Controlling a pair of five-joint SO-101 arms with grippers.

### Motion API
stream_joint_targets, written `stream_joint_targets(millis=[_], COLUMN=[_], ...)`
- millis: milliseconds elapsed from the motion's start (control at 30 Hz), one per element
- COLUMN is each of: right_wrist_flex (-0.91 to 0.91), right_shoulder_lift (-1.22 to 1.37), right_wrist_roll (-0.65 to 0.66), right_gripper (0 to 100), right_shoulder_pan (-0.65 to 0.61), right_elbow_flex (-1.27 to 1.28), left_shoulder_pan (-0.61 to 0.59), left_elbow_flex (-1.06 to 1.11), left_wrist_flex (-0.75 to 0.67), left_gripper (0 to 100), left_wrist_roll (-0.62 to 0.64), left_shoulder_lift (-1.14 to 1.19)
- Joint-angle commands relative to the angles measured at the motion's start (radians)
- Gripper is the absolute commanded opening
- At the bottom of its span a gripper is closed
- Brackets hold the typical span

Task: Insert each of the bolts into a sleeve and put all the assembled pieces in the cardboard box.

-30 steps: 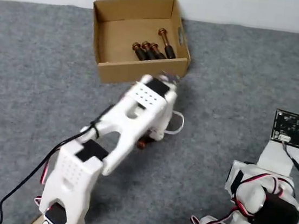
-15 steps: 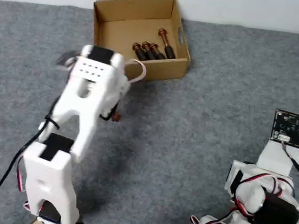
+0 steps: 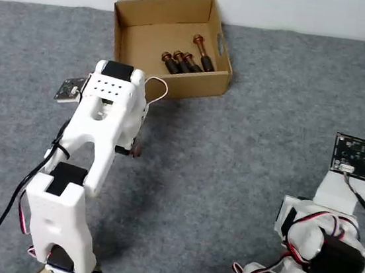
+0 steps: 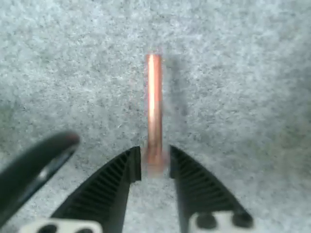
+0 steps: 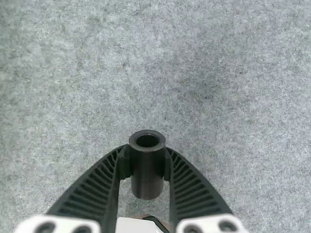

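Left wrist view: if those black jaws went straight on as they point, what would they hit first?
Probably the grey mat, with the copper bolt between the opening jaws; how far off is unclear.

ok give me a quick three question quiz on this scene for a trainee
1. True or false: the open brown cardboard box is empty.
2. The left gripper is opening around: A) a slim copper-coloured metal bolt; B) a silver washer; C) nothing.
3. Which gripper holds the black hollow cylindrical sleeve?
Key: 1 false, assembled pieces lie inside; 2 A; 3 the right gripper.
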Motion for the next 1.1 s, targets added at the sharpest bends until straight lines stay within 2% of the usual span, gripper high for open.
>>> stream_joint_targets(millis=[0, 100, 233, 300, 633, 900, 1000, 1067], right_wrist_flex=[0.038, 0.038, 0.038, 0.038, 0.038, 0.038, 0.038, 0.038], right_shoulder_lift=[-0.005, -0.005, -0.005, -0.005, -0.005, -0.005, -0.005, -0.004], right_wrist_roll=[-0.005, -0.005, -0.005, -0.005, -0.005, -0.005, -0.005, -0.005], right_gripper=[0.8, 0.8, 0.8, 0.8, 0.8, 0.8, 0.8, 0.8], right_shoulder_pan=[0.010, 0.010, 0.010, 0.010, 0.010, 0.010, 0.010, 0.010], right_elbow_flex=[-0.005, -0.005, -0.005, -0.005, -0.005, -0.005, -0.005, -0.005], left_shoulder_pan=[-0.003, -0.006, -0.023, -0.026, -0.095, -0.097, -0.086, -0.080], left_elbow_flex=[-0.005, -0.004, -0.002, -0.002, -0.005, 0.012, 0.021, 0.021], left_wrist_flex=[0.029, 0.041, 0.041, 0.041, 0.041, 0.040, 0.040, 0.040], left_gripper=[15, 14, 15, 15, 14, 14, 14, 15], left_wrist_roll=[0.005, -0.029, -0.222, -0.414, -1.565, -2.391, -2.624, -2.723], left_shoulder_lift=[-0.066, -0.066, -0.068, -0.068, -0.066, -0.055, -0.051, -0.031])
